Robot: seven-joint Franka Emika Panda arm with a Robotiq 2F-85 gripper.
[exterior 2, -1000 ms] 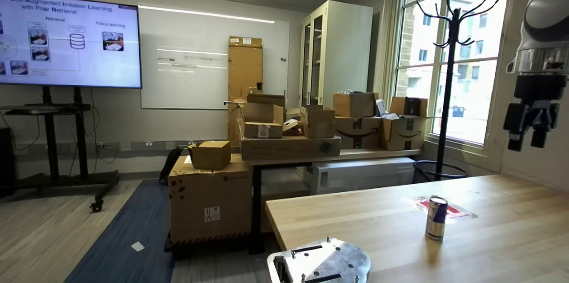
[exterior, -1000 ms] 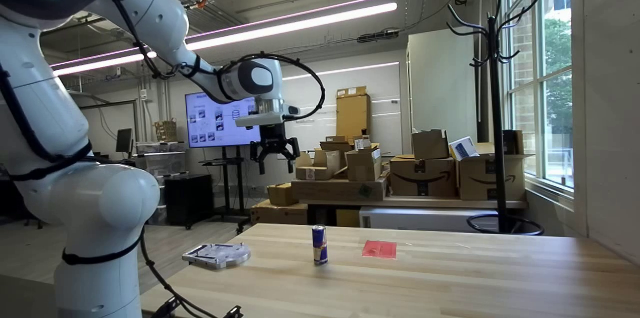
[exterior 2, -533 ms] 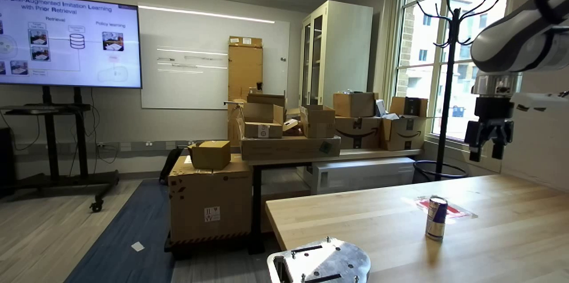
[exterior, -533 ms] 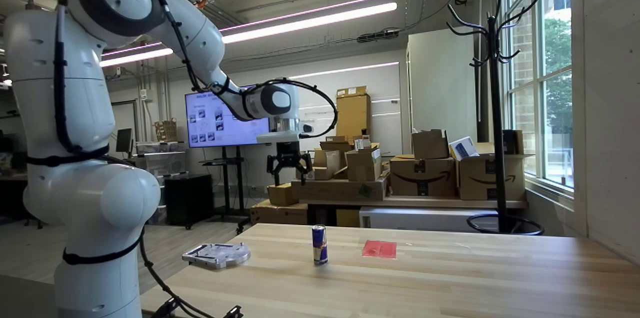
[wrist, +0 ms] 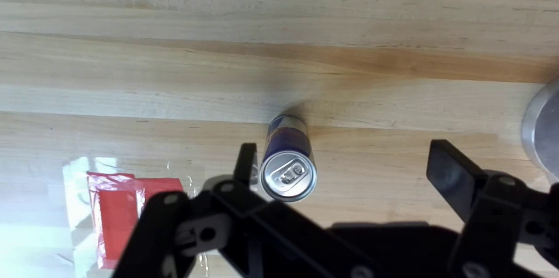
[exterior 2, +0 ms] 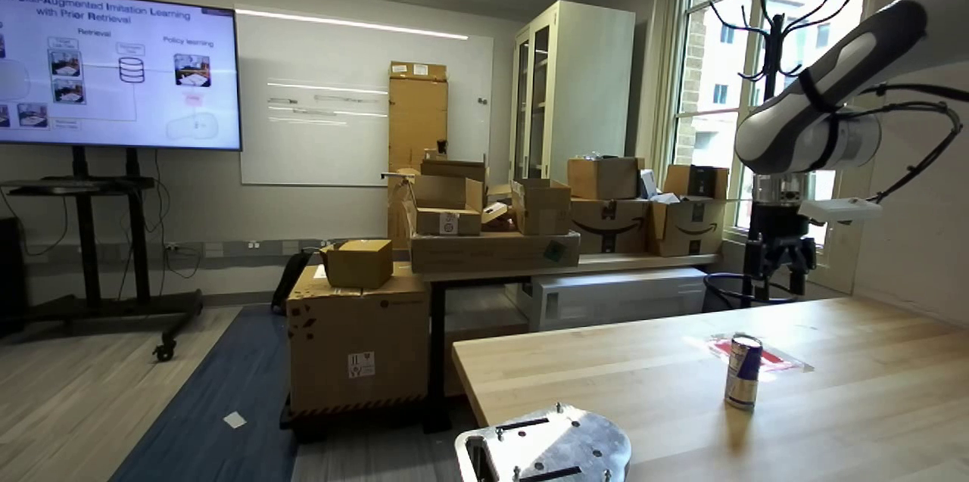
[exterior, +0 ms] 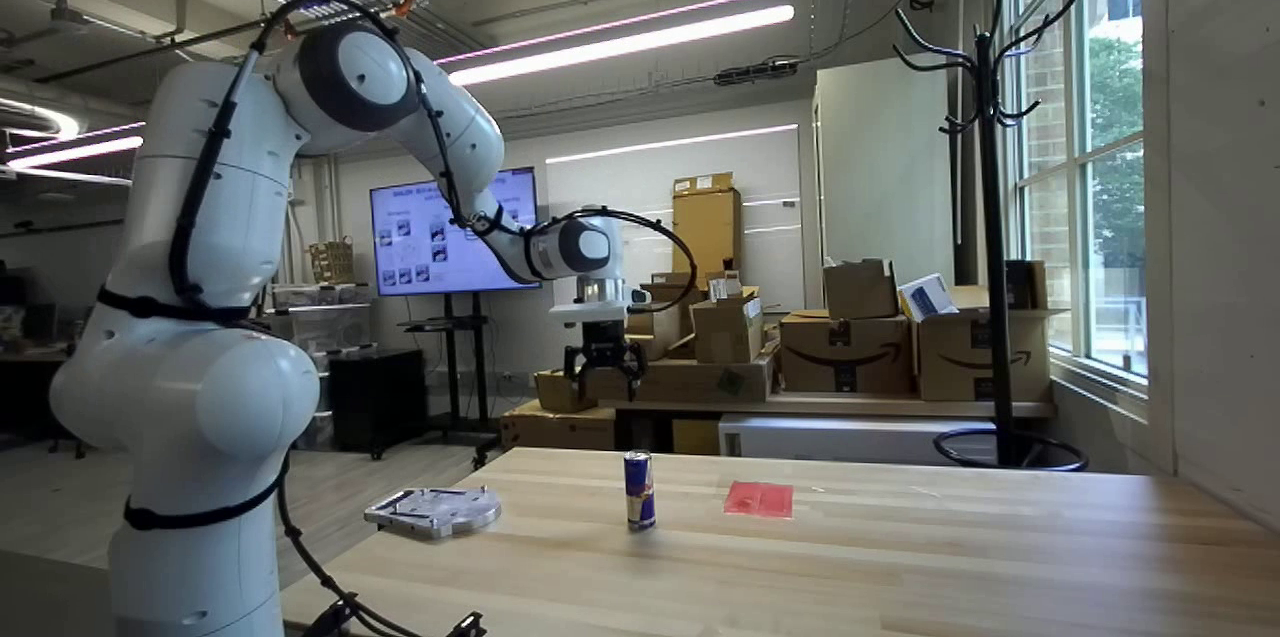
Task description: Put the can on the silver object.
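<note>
The can stands upright on the wooden table, dark blue-purple with a silver lid; it also shows in an exterior view. The silver object lies flat near the table's edge, between the robot's base and the can; it also shows in an exterior view. My gripper is open and empty, pointing down, well above the table. In the wrist view the can appears between the fingers, close to the left finger. A rounded grey piece at the right border looks like the silver object's end.
A flat red-pink packet in clear plastic lies on the table beside the can, on the side away from the silver object; it shows at lower left in the wrist view. A coat stand and cardboard boxes are behind the table.
My arm has moved down and over toward the can, with the gripper staying open. The can, silver object and red packet have not moved.
</note>
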